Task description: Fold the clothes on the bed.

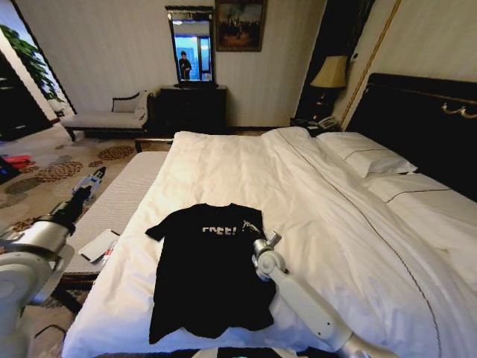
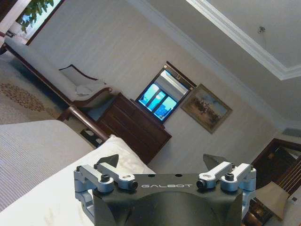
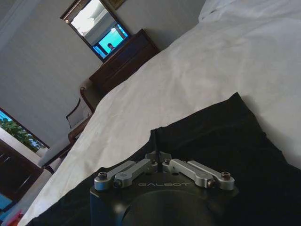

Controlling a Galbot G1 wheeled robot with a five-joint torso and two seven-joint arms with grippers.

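The clothes, one black T-shirt [image 1: 203, 277] with white lettering, lie flat near the foot of the bed [image 1: 313, 194], collar toward the dresser. My right gripper [image 1: 249, 227] rests at the shirt's right shoulder. In the right wrist view this right gripper [image 3: 158, 155] is shut, its tips meeting on the black fabric [image 3: 221, 136], where a crease runs up to them. My left gripper [image 1: 94, 181] hangs over the striped bench beside the bed, away from the shirt. Seen from its wrist, the left gripper [image 2: 162, 161] is open with nothing between its fingers.
A white flat device [image 1: 98, 245] lies on the striped bench [image 1: 123, 186] left of the bed. Pillows [image 1: 373, 158] and a dark headboard [image 1: 425, 119] are at the right. A dresser [image 1: 190, 108], a chaise longue [image 1: 104, 119] and a lamp [image 1: 330, 73] stand along the far wall.
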